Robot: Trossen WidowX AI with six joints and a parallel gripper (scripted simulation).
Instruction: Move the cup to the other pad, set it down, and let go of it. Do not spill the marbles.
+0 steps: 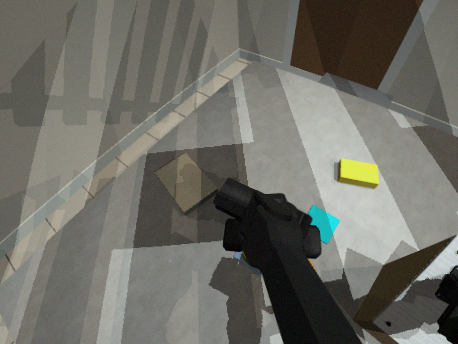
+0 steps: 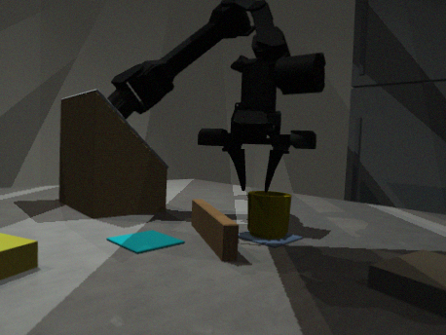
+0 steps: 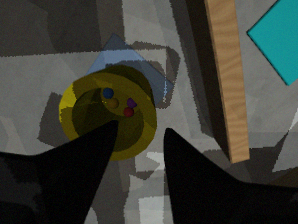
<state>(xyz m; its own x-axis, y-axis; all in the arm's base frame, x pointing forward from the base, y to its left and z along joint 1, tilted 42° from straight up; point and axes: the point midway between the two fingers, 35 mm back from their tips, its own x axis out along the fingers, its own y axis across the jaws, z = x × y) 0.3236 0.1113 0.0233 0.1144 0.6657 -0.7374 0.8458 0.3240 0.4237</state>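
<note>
The yellow cup stands upright on the blue pad. Several small marbles, among them a blue marble and a red marble, lie inside it. The teal pad lies bare on the other side of the wooden bar. My gripper is partly open and empty, pointing down. Its tips are at about rim height or just above in the exterior view, and one tip overlaps the cup's opening in the wrist view. The arm hides most of the cup in the top view.
The upright wooden bar stands between the cup and the teal pad. A yellow block lies beyond the teal pad. A flat tan slab lies on the cup's other side. A tall brown panel stands near the arm.
</note>
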